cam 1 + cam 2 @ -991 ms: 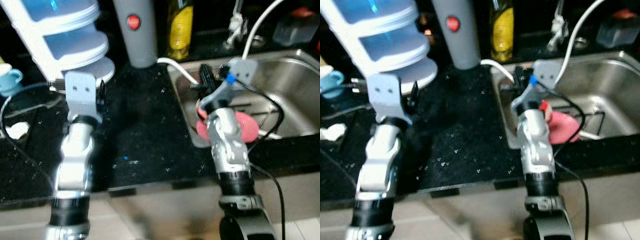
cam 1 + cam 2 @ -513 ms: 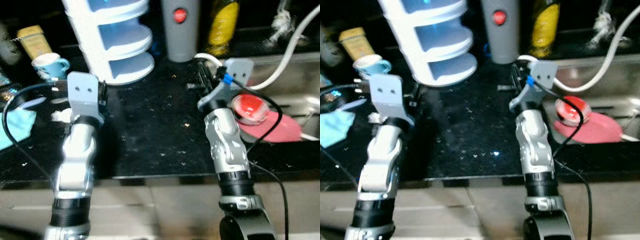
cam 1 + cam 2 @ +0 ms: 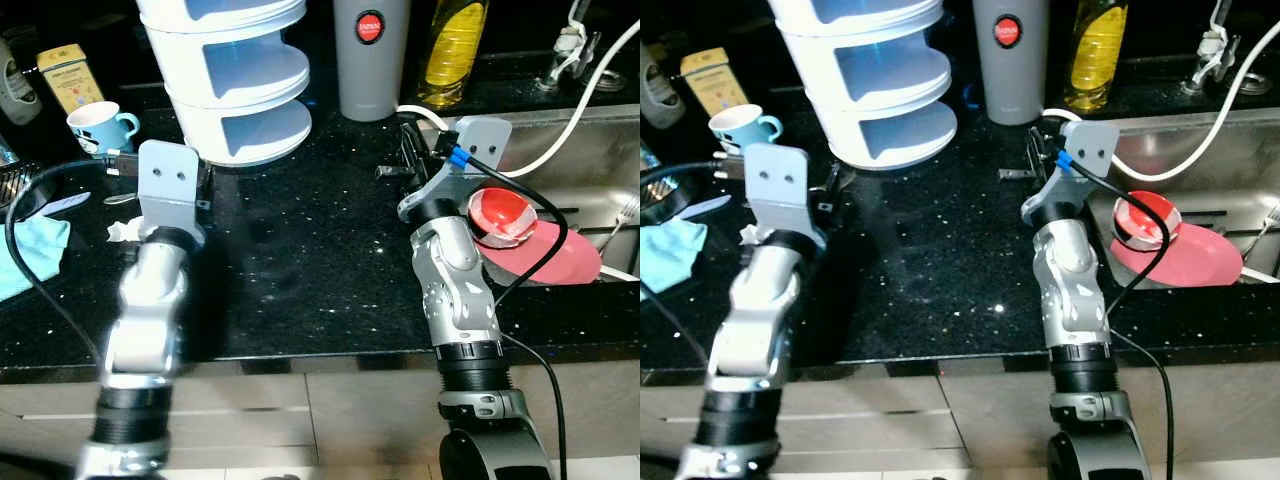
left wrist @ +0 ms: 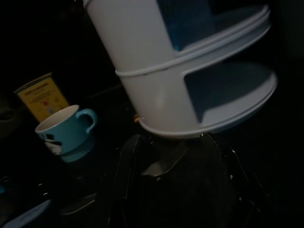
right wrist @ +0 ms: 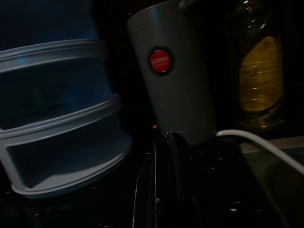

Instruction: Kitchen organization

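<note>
A white tiered rack (image 3: 235, 80) stands at the back of the black counter (image 3: 300, 270). At its foot lies a metal fork (image 4: 164, 162), flat on the counter. My left gripper (image 4: 171, 140) is open just in front of the rack's base, and the fork lies beyond and below its fingers (image 4: 127, 175) without being touched. A blue mug (image 4: 64, 128) stands to the rack's left. My right gripper (image 5: 167, 140) is shut on nothing, low over the counter by the sink's left edge, pointing at a grey tumbler (image 5: 173, 76).
The sink (image 3: 590, 130) at right holds a red bowl (image 3: 500, 215) and a pink plate (image 3: 555, 255), with a white hose (image 3: 570, 110) hanging in. A yellow bottle (image 3: 458, 45), a yellow box (image 3: 66, 75), a blue cloth (image 3: 30, 250) and crumpled paper (image 3: 122, 230) are around.
The whole picture has shifted and sharpened as the camera moved left and back. My right gripper, earlier over the sink's edge, now hovers over the counter. Both arms keep their pose.
</note>
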You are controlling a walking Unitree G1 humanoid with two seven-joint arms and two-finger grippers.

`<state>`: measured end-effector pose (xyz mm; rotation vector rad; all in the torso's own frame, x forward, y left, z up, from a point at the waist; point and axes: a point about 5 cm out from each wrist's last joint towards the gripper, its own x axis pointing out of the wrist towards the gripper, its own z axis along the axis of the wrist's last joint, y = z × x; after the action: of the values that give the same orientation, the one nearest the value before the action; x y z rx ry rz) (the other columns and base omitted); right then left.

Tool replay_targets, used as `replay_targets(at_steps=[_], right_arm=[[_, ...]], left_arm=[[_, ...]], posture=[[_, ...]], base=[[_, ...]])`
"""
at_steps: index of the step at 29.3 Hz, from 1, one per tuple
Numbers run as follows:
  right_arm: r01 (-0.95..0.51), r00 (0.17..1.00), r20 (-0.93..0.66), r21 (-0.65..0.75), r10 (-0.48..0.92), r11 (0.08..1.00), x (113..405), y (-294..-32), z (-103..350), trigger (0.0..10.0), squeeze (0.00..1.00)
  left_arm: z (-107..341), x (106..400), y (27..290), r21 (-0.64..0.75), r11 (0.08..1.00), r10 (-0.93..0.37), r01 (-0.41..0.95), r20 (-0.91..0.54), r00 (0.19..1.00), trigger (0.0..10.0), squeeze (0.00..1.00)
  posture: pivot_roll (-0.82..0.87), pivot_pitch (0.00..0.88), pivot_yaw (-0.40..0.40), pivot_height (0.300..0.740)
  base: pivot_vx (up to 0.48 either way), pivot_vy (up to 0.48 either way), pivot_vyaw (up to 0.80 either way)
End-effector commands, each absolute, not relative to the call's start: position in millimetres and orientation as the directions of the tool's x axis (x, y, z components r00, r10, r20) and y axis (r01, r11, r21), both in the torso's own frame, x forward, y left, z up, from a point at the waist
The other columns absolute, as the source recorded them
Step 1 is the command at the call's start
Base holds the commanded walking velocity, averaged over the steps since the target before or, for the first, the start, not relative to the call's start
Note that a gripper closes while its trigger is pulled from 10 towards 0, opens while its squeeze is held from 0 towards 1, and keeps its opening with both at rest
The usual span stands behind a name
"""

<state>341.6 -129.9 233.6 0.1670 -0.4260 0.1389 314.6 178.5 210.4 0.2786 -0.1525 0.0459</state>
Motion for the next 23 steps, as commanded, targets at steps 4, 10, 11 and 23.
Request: replay_targets(at_steps=[4,10,11,23], right_arm=[[-0.157,0.902,0.423,0.133,0.087,0.979,342.8,-132.8,234.2,10.0,0.00],[-0.155,0.902,0.423,0.135,0.084,0.979,342.6,-133.5,233.9,10.0,0.00],[-0.155,0.902,0.423,0.135,0.085,0.979,342.3,-133.2,233.9,10.0,0.00],[-0.167,0.903,0.419,0.129,0.099,0.978,342.5,-131.5,233.3,10.0,0.00]], left_arm=[[221.4,321.8,221.2,0.366,0.920,0.117,-0.143,0.091,0.989,10.0,0.00],[226.9,322.1,234.7,0.353,0.919,0.146,-0.174,0.106,0.984,10.0,0.00],[226.4,322.1,234.7,0.352,0.920,0.146,-0.174,0.105,0.984,10.0,0.00],[224.2,322.8,232.0,0.322,0.931,0.151,-0.170,0.084,0.985,10.0,0.00]], posture=[[0.03,0.000,0.106,0.740],[0.02,0.000,0.106,0.740],[0.02,0.000,0.105,0.740],[0.02,0.000,0.094,0.740]], base=[[0.000,0.000,0.00],[0.000,-0.199,0.00],[0.000,-0.450,0.00],[0.000,-0.150,0.00]])
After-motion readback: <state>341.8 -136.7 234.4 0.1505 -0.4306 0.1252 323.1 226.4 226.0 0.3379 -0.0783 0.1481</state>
